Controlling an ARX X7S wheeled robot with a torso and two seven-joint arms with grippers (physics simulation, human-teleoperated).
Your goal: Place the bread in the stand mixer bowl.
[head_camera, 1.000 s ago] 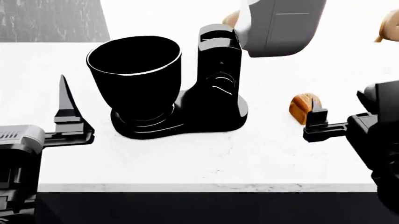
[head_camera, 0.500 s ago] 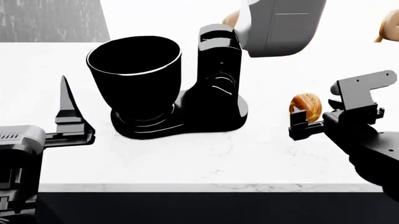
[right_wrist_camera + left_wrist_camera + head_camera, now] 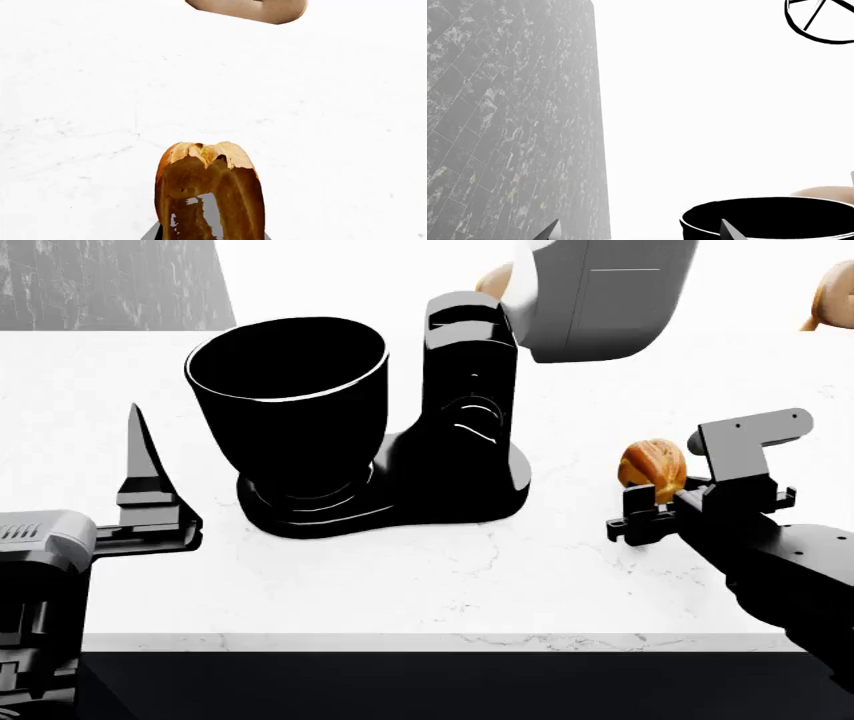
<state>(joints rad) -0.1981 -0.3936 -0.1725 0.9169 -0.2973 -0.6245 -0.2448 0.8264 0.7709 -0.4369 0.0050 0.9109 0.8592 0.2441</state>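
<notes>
The bread (image 3: 654,465), a small golden-brown loaf, lies on the white counter to the right of the mixer. In the right wrist view it (image 3: 210,190) fills the space between my jaws, which press against both its sides. My right gripper (image 3: 657,502) is at the bread's near side. The stand mixer bowl (image 3: 287,390), glossy black with a thin light rim, stands on the mixer base at the left of centre; its rim also shows in the left wrist view (image 3: 767,220). My left gripper (image 3: 639,232) is open and empty, left of the bowl (image 3: 140,470).
The black mixer column (image 3: 461,410) stands right of the bowl, with its grey head (image 3: 601,295) raised above. Pale tan rounded shapes sit at the back (image 3: 834,295) (image 3: 250,10). The counter's front edge (image 3: 441,640) runs close to me. A dark tiled wall (image 3: 507,125) is at the left.
My right arm has turned its wrist and moved left and down, bringing the jaws around the bread. The bread has stayed on the counter. The left arm has not moved.
</notes>
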